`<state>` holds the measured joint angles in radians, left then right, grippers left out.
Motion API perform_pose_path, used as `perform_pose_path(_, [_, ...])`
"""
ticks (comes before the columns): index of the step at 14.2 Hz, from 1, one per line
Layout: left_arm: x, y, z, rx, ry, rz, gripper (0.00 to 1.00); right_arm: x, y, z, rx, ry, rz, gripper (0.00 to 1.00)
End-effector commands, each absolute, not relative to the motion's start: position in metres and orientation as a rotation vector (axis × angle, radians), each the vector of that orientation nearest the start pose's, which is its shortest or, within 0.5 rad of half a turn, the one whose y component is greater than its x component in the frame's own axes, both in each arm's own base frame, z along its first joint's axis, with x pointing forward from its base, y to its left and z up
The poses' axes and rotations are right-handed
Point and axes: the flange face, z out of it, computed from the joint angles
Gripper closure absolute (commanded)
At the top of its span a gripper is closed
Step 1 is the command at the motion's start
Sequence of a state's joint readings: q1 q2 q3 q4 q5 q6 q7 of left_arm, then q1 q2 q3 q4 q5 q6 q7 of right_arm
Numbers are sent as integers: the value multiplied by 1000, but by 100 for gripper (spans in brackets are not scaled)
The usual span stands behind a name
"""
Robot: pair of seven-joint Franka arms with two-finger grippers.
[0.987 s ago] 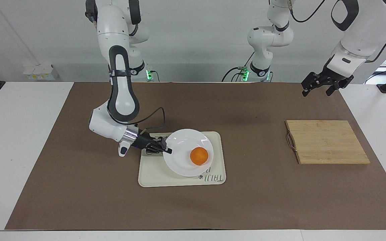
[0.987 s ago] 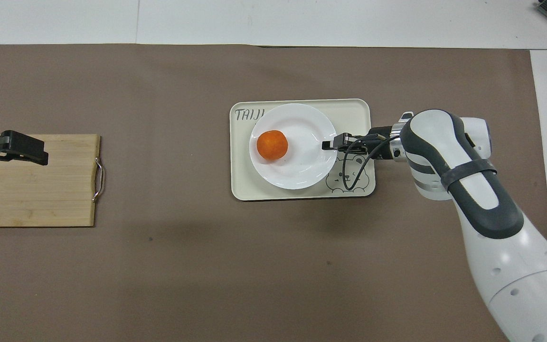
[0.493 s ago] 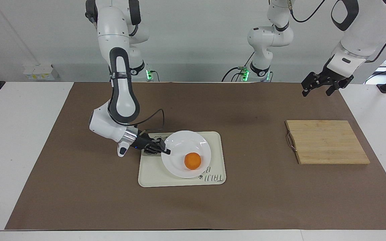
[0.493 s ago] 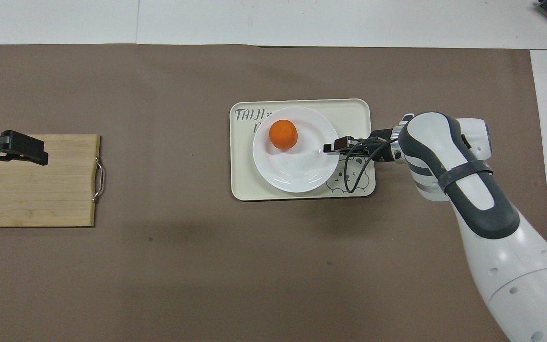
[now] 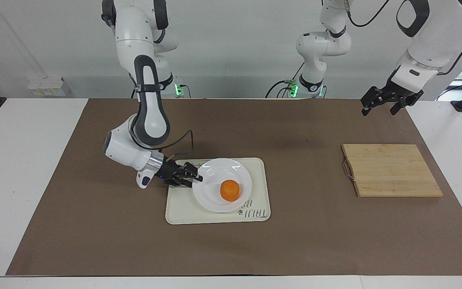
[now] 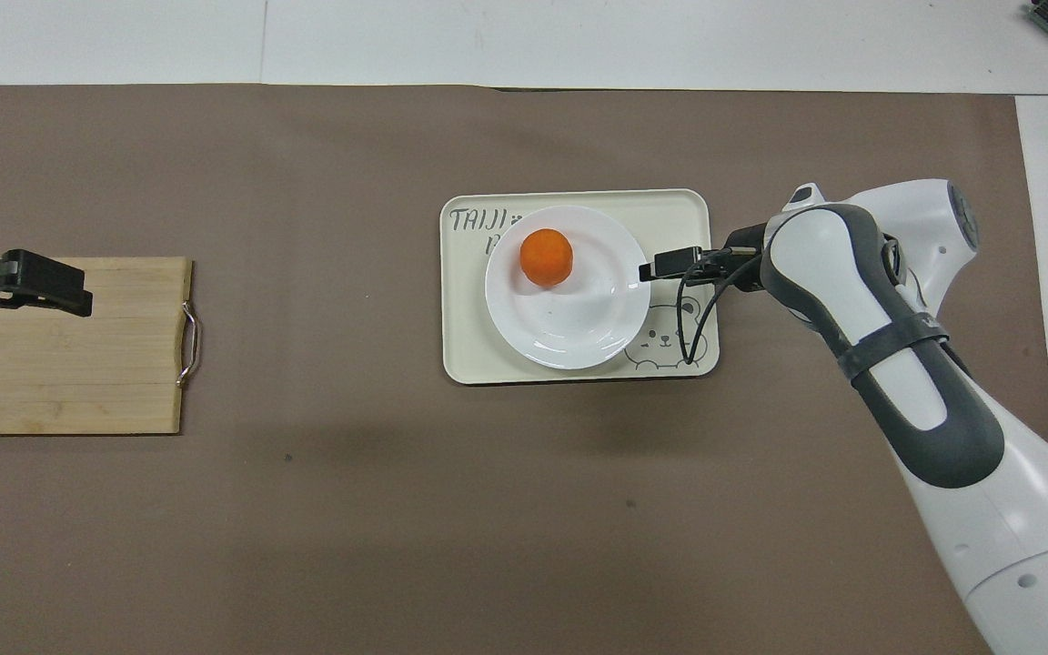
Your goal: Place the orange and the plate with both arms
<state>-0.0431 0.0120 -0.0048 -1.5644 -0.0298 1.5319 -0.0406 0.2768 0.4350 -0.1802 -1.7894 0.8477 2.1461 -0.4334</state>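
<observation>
Both arms (image 5: pixel 142 80) wear glossy white shells with dark grey padded bands along the links and black joint rings. A thin black cable (image 5: pixel 183 144) loops at the right wrist, beside a silver collar. Black two-finger grippers (image 5: pixel 383 100) end each arm. Green lights (image 5: pixel 178 87) glow at the bases.

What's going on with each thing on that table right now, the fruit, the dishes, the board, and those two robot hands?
orange: resting on the plate.
plate: lying flat on the tray.
tray: flat on the table, bearing the plate.
cutting board: bare, at the left arm's end.
right gripper: open, at the plate's rim.
left gripper: open, waiting in the air near the cutting board.
</observation>
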Motion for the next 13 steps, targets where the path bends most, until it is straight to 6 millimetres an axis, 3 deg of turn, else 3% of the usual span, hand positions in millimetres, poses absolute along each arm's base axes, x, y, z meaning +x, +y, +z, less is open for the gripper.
perform_pose_path(1, [551,-27,619,-3159,22,62,0,644,96,356,-2658,-74,-86,0])
perform_pose_path(4, [551,-27,619,-3159,22,62,0,642,76,403,-2813,-206,-152,0])
perform_pose_path(7, [551,-28,619,-3159,25,62,0,633,52,432,-2880,-257,-142,0])
perform_pose_path(9, [551,-27,619,-3159,22,62,0,623,39,455,-2893,-148,-113,0])
perform_pose_path(13, [551,-28,619,-3159,25,62,0,600,28,492,-2956,248,-27,0])
